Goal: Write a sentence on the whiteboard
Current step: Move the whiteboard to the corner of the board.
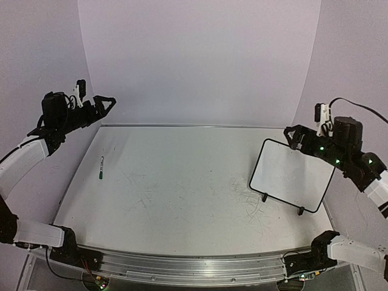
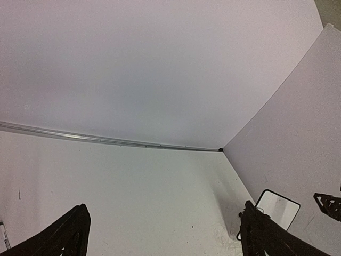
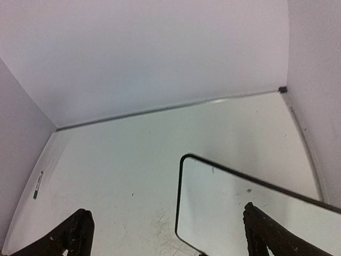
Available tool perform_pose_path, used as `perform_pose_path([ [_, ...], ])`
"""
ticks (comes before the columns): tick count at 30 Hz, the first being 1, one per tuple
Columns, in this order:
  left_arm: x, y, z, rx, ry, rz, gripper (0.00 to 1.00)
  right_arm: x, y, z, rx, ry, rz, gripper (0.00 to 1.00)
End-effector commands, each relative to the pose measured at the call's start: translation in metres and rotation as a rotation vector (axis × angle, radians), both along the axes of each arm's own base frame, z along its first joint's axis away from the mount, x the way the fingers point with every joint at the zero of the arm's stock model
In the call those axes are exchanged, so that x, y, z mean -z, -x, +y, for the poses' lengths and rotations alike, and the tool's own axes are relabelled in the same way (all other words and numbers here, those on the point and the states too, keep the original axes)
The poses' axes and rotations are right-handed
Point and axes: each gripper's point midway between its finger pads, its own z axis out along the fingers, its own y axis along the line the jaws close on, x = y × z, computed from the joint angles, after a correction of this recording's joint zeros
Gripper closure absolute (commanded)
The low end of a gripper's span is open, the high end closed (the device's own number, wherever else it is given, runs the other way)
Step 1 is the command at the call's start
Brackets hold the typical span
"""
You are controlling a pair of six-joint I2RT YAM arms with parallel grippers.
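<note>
The whiteboard [image 1: 292,174] stands on two small black feet at the right of the table, leaning back, its black-framed face blank. It also shows in the right wrist view [image 3: 234,208] and, far off, in the left wrist view [image 2: 278,207]. My right gripper [image 1: 295,138] hovers open just above the whiteboard's top edge, with nothing between its fingers [image 3: 166,213]. At the far left my left gripper [image 1: 108,102] is raised high above the table, open and empty [image 2: 165,213]. A marker pen [image 1: 101,168] lies on the table at the left, below the left gripper, and is seen too in the right wrist view [image 3: 38,185].
The scuffed white tabletop [image 1: 182,188] is closed in by pale walls at the back and on both sides, with a metal rail [image 1: 194,126] along its far edge. Old pen marks [image 1: 242,200] cover the table near the whiteboard's feet.
</note>
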Motion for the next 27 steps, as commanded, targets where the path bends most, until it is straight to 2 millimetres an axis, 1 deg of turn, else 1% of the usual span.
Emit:
perform_pose_path([
  [1,0.017,-0.006,-0.008,0.047,0.009,0.044,0.01,0.069,0.012,0.055,-0.172,-0.086,0.229,0.02],
  [3,0.020,-0.008,-0.008,0.049,0.013,0.057,0.01,0.095,0.016,0.075,-0.179,-0.066,0.307,0.02],
  [5,0.023,-0.011,-0.008,0.047,0.012,0.065,0.01,0.120,0.017,0.086,-0.146,-0.039,0.381,0.02],
  [7,0.025,-0.011,-0.008,0.045,0.004,0.065,0.01,0.148,0.012,0.080,-0.014,-0.044,0.480,0.02],
  [9,0.027,-0.011,-0.007,0.043,-0.009,0.064,0.01,0.175,0.013,0.070,0.097,-0.026,0.576,0.02],
  [11,0.029,-0.011,-0.005,0.030,-0.026,0.062,0.01,0.198,0.015,0.064,0.179,-0.029,0.646,0.02],
  [13,0.031,-0.011,-0.002,0.012,-0.049,0.063,0.01,0.213,0.018,0.059,0.231,-0.058,0.672,0.02],
  [15,0.032,-0.012,0.000,-0.008,-0.075,0.057,0.01,0.222,0.018,0.054,0.275,-0.078,0.666,0.03],
  [17,0.038,-0.011,0.000,-0.019,-0.105,0.075,0.01,0.232,0.017,0.047,0.317,-0.069,0.652,0.06],
  [19,0.041,-0.010,-0.001,-0.023,-0.129,0.080,0.01,0.239,0.014,0.042,0.344,-0.054,0.641,0.12],
  [21,0.042,-0.009,-0.002,-0.030,-0.152,0.082,0.01,0.245,0.010,0.041,0.359,-0.049,0.623,0.20],
  [24,0.041,-0.008,0.001,-0.056,-0.191,0.080,0.01,0.261,0.008,0.041,0.370,-0.045,0.621,0.27],
  [26,0.039,-0.007,0.001,-0.067,-0.209,0.075,0.01,0.266,0.005,0.040,0.379,-0.031,0.613,0.34],
  [27,0.040,-0.007,0.002,-0.072,-0.218,0.075,0.01,0.268,0.003,0.040,0.381,-0.019,0.611,0.35],
])
